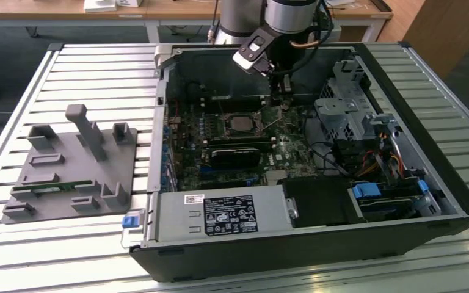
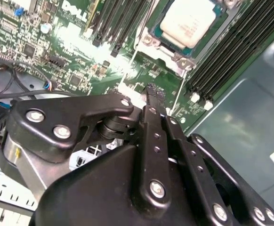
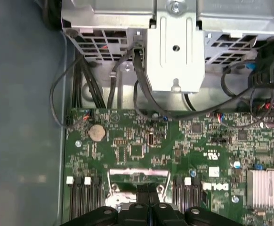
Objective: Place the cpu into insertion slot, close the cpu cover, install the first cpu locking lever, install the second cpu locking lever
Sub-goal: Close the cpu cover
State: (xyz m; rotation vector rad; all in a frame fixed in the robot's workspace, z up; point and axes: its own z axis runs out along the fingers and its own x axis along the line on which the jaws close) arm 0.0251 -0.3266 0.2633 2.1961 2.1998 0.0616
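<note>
Chip (image 2: 189, 19) with a pale silvery square top lies flat in the socket (image 2: 161, 44) on the green board (image 2: 76, 61), inside the open black computer case (image 1: 300, 250). We see the gripper (image 2: 153, 94) narrow, its fingers pressed together with nothing between them, just beside a corner of the socket. The case lies on a white slatted desk (image 1: 71, 61) next to a grey plastic stand (image 1: 63, 177); wooden tables (image 1: 178, 9) stand behind.

Arm (image 1: 292, 15) stands near-vertical in the exterior view, wrist tilted slightly. Gripper (image 1: 283, 97) points straight down. In the second wrist view, fingers (image 2: 151, 122) are pressed together at the tips.
</note>
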